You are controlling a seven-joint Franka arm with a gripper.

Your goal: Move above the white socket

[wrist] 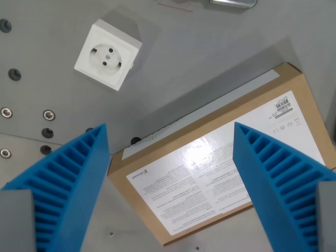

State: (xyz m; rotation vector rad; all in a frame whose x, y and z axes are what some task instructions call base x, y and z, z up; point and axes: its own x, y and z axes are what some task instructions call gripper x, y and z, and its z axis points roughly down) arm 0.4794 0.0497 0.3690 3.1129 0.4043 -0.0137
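Wrist view: square white plastic socket (pixel 108 54), ribbed blue jaws apart.

one white socket (pixel 108 54), one cardboard box (pixel 220 157), perhaps one metal part (pixel 233 3).

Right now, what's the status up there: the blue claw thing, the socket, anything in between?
End effector open, empty, over cardboard box. White socket off to wrist view's upper left, not yet beneath. Nothing in the way.

Gripper (pixel 170 184): two bright blue plastic fingers (pixel 71 181), wedge-shaped, ribbed with horizontal ridges on the inner faces. Grey mounting blocks at the bases.
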